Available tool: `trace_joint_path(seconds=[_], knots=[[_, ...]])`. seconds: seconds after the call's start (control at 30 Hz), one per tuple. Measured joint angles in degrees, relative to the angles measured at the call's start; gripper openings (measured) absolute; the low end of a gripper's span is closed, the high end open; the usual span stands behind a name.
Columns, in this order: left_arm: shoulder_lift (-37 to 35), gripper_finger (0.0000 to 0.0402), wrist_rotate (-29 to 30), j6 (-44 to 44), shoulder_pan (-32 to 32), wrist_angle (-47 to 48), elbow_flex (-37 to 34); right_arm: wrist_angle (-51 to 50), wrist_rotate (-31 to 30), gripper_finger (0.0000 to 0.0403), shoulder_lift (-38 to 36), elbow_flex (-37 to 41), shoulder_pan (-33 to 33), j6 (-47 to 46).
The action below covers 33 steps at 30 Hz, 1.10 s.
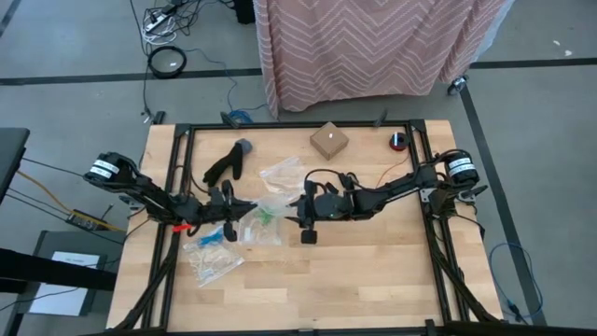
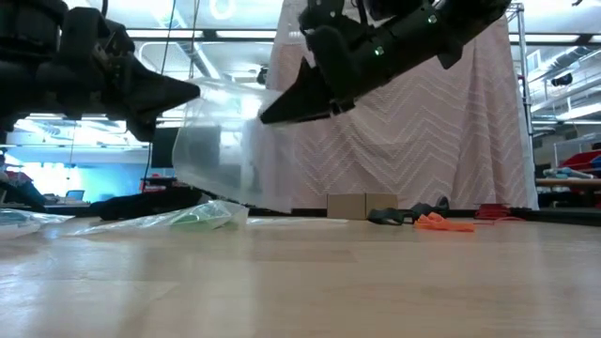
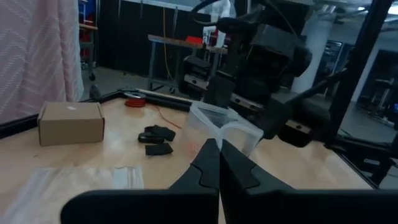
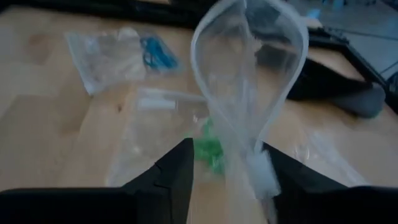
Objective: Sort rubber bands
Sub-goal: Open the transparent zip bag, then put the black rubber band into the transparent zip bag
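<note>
Here my left gripper (image 3: 219, 163) has its jaws pressed tight on one edge of a clear zip bag (image 2: 221, 145), holding it off the worktop (image 1: 373, 271) so its mouth gapes toward my right gripper (image 4: 227, 168). The right jaws stand apart around the bag's upper edge, gripping nothing I can make out, probably just letting go. Green rubber bands (image 4: 208, 151) lie in a bag flat on the wood below; blue rubber bands (image 4: 155, 53) sit in another bag to the left. A cardboard box (image 1: 328, 141) rests at the far edge, with a striped curtain (image 1: 373, 47) beyond.
</note>
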<state>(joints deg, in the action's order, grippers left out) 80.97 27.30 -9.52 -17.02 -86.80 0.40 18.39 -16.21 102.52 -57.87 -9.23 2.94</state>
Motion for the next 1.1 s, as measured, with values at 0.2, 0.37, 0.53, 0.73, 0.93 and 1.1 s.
trace_joint_path(seconds=[0.2, 0.37, 0.53, 0.73, 0.93, 1.1], knots=[[0.0, 0.0001, -0.1, -0.4, 0.0, 1.9, 0.0, -7.1, -5.1, 0.0179, -2.1, 0.0, -1.1, -0.5], [0.0, 0.0001, -0.2, -3.0, 0.0, 2.3, 0.0, -20.6, -10.4, 0.0195, -8.1, 0.0, -1.3, -4.6], [0.0, 0.0001, -0.2, -5.8, 0.0, 2.1, 0.0, -39.5, -11.3, 0.0198, -14.6, 0.0, -1.3, -15.0], [0.0, 0.0001, -1.0, -5.9, 0.0, 2.7, 2.2, -57.2, -11.2, 0.0194, -16.0, 0.0, -0.4, -23.4], [0.0, 0.0001, -1.0, -4.3, 0.0, 3.7, 2.8, -56.1, -8.6, 0.0200, -14.5, 0.0, 3.6, -22.5], [0.0, 0.0001, -0.9, -4.2, 0.0, 4.3, 2.8, -52.1, -5.3, 0.0207, -13.4, 0.8, 8.2, -20.9]])
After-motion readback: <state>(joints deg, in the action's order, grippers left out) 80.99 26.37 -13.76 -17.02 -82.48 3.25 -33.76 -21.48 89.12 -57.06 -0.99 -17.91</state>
